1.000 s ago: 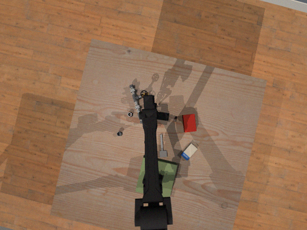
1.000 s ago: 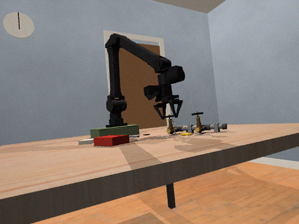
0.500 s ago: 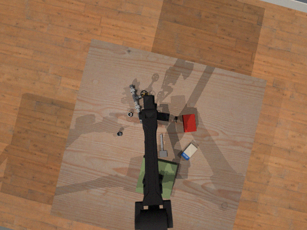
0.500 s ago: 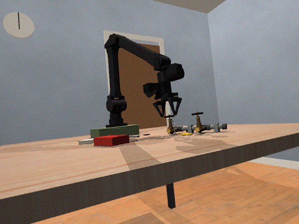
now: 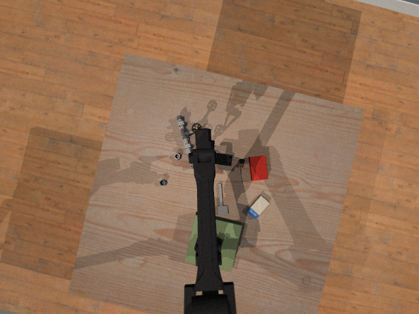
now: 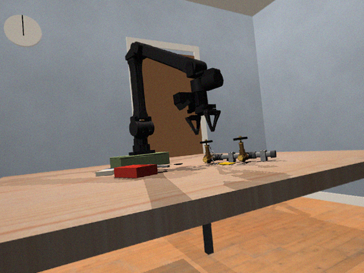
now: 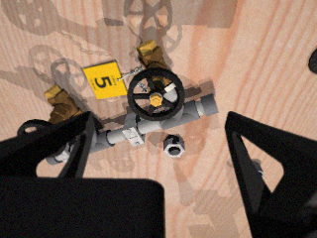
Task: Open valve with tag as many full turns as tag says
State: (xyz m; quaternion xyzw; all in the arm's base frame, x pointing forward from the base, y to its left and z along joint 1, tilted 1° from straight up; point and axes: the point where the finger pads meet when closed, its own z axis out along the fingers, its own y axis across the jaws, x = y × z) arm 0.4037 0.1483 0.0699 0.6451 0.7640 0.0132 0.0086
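Note:
In the wrist view a black handwheel [image 7: 156,99] tops a brass valve [image 7: 151,52] on a grey pipe [image 7: 149,126]. A short chain links this valve to a yellow tag [image 7: 104,80] that reads 5. A second brass valve [image 7: 60,101] sits to the left, its wheel partly hidden by my finger. My gripper [image 7: 159,118] is open and empty, with its fingers wide on either side of the tagged handwheel and above it. From the side, the gripper [image 6: 203,120] hangs clear above the left valve [image 6: 207,151]; the other valve [image 6: 241,148] stands to its right, with the tag [image 6: 226,163] lying between them.
A loose nut [image 7: 174,146] lies beside the pipe, and a black ring [image 5: 163,182] lies further off. A red block [image 5: 258,167], a white and blue box [image 5: 258,207], a grey T-shaped tool [image 5: 220,199] and the green base plate [image 5: 216,243] lie nearer the arm's base.

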